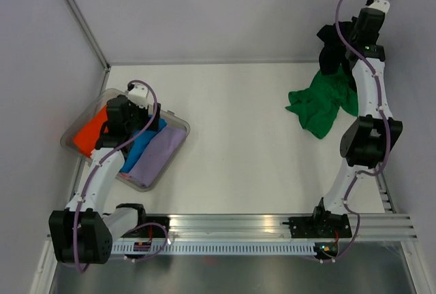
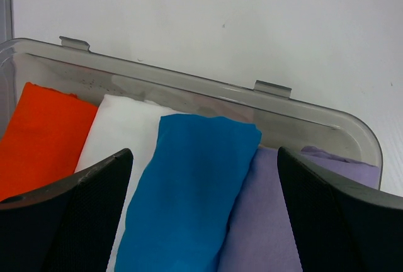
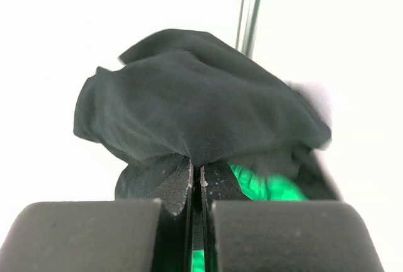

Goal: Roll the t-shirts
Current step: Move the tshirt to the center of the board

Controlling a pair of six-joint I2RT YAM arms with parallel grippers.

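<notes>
The black t-shirt (image 3: 189, 102) hangs bunched from my right gripper (image 3: 196, 168), whose jaws are pressed shut on a pinch of its fabric. In the top view that gripper (image 1: 338, 47) is raised at the far right corner, holding the black t-shirt (image 1: 330, 42) off the table. The green t-shirt (image 1: 320, 107) lies crumpled on the table just below it, and a patch of the green t-shirt (image 3: 264, 187) shows under the black one. My left gripper (image 2: 204, 158) is open over the bin at the left, holding nothing.
A clear plastic bin (image 1: 178, 122) at the left holds folded cloths: orange (image 2: 44, 133), white (image 2: 119, 127), blue (image 2: 189, 190) and lilac (image 2: 264, 221). The enclosure's walls and metal posts (image 1: 78, 15) stand close behind both arms.
</notes>
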